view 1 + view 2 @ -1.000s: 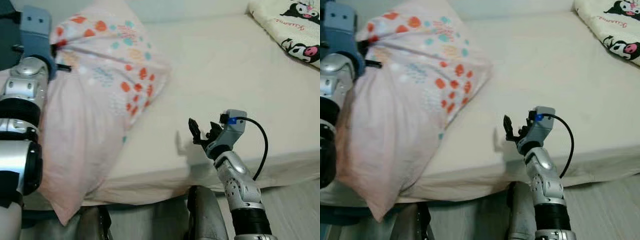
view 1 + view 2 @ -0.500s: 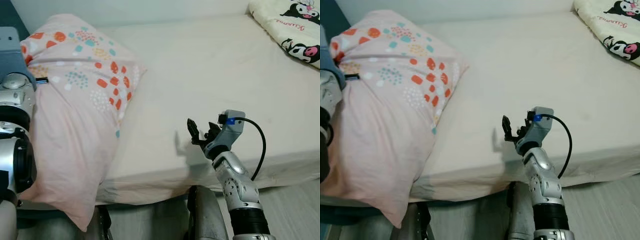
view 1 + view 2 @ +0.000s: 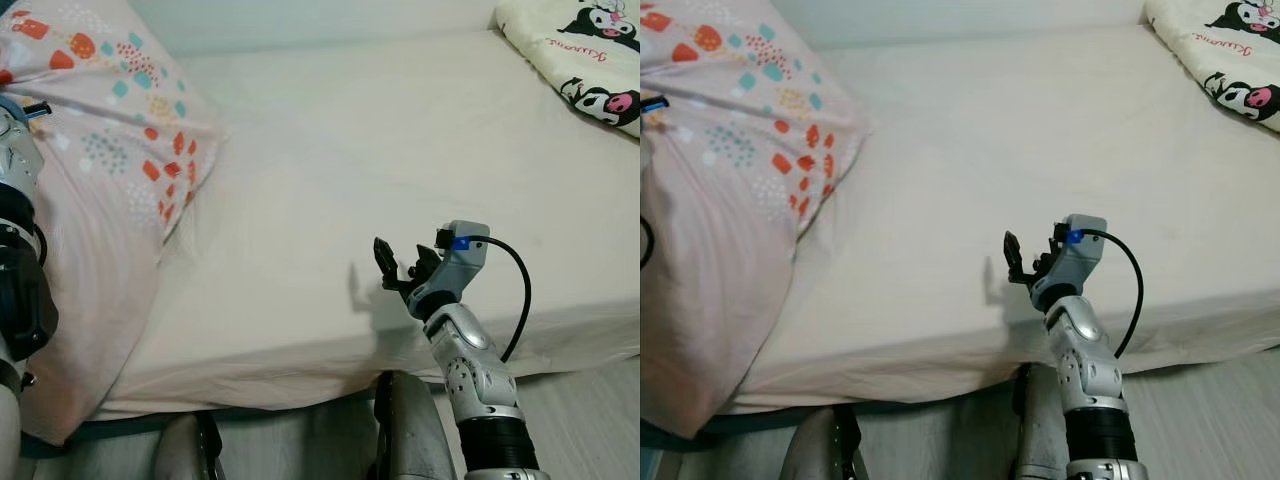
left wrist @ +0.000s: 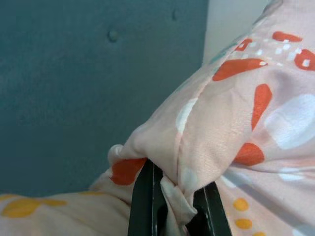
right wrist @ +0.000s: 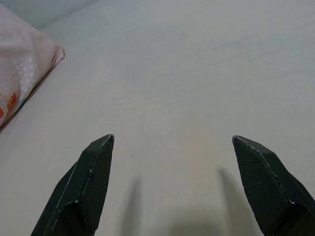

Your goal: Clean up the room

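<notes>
A pink pillow (image 3: 110, 180) with orange and teal spots lies at the left end of the cream bed (image 3: 400, 140), hanging over its front edge. In the left wrist view my left gripper (image 4: 173, 204) is shut on a corner of the pillow (image 4: 236, 113), in front of a teal padded headboard (image 4: 88, 73). The left arm (image 3: 15, 250) runs along the left edge. My right gripper (image 3: 398, 262) is open above the bed's front edge, well right of the pillow, with nothing between its fingers (image 5: 88, 182).
A cream blanket (image 3: 580, 55) with black-and-pink cartoon figures lies at the far right of the bed. Grey floor (image 3: 590, 420) lies below the front edge of the mattress (image 3: 300, 370). A pale wall (image 3: 300, 20) runs behind the bed.
The left arm has pulled the pillow leftward toward the headboard, uncovering more of the sheet. The right gripper has stayed where it was, open.
</notes>
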Controlling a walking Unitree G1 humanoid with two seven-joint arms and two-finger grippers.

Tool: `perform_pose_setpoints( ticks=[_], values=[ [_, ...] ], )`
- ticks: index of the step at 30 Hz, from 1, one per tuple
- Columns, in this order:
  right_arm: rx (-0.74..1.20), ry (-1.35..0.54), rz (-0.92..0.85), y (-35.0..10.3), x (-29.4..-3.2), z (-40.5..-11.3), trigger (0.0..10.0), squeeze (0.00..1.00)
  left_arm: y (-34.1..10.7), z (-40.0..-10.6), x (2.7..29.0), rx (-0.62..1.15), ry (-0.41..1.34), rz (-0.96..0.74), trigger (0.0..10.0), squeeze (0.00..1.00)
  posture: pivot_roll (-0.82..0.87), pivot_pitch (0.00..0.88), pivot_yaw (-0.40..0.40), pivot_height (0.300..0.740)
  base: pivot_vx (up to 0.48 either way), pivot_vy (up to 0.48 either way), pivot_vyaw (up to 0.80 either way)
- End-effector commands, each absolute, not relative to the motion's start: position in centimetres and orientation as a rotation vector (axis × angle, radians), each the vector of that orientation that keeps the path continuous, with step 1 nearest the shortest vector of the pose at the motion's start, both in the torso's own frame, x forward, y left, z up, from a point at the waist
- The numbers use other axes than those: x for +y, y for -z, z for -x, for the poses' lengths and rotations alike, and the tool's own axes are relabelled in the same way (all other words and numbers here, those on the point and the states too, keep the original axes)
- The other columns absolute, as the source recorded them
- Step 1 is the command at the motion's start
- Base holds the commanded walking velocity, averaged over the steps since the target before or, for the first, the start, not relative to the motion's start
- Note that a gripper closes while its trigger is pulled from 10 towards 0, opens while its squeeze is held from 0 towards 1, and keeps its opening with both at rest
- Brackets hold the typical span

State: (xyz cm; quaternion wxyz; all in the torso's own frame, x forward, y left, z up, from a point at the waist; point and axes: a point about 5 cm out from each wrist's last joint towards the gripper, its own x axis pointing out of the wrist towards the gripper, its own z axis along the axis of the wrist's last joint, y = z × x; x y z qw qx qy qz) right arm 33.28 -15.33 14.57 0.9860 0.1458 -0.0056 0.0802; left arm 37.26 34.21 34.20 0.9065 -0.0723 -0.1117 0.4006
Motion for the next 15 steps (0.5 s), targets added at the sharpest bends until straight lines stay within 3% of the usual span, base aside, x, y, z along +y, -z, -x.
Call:
perform_pose_setpoints(
  ticks=[1,5,6,7,11,12,13,15],
  values=[
    [0.001,-0.162,-0.304,-14.0,-15.0,-33.0,10.0,0.00,-34.2,-36.4,35.6,-0.254,-0.887,0.188,0.0,0.00,-0.06,0.168,0.074,0.471,0.000,0.000,0.00],
    [0.002,-0.164,-0.305,-14.0,-15.0,-33.0,10.0,0.00,-30.2,-36.8,35.3,-0.125,-0.904,0.248,0.0,0.00,-0.06,0.172,0.075,0.471,0.000,0.000,0.00],
    [0.002,-0.163,-0.305,-14.0,-15.0,-33.0,10.0,0.00,-29.5,-36.8,35.3,-0.102,-0.906,0.250,3.8,0.00,-0.06,0.172,0.074,0.471,0.000,0.000,0.00],
    [0.002,-0.162,-0.304,-14.0,-15.1,-32.9,10.0,0.00,-28.7,-36.9,35.2,-0.078,-0.906,0.256,10.0,0.00,-0.06,0.173,0.074,0.471,0.000,0.000,0.00],
    [0.003,-0.159,-0.303,-14.0,-15.2,-32.8,10.0,0.00,-27.4,-36.7,35.3,-0.045,-0.934,0.254,10.0,0.02,-0.07,0.175,0.075,0.471,0.000,0.000,0.00],
    [0.003,-0.159,-0.303,-14.0,-15.2,-32.8,10.0,0.00,-27.3,-36.6,35.4,-0.044,-0.940,0.241,10.0,0.35,-0.07,0.177,0.076,0.471,0.000,0.000,0.00],
    [0.003,-0.158,-0.303,-14.0,-15.2,-32.8,10.0,0.00,-27.3,-36.6,35.3,-0.056,-0.931,0.232,10.0,1.00,-0.07,0.178,0.076,0.471,0.000,0.000,0.00],
    [0.003,-0.158,-0.304,-14.0,-15.2,-32.7,10.0,0.00,-27.6,-36.7,35.3,-0.079,-0.924,0.217,10.0,1.00,-0.07,0.178,0.078,0.471,0.000,0.000,0.00]
  ],
)
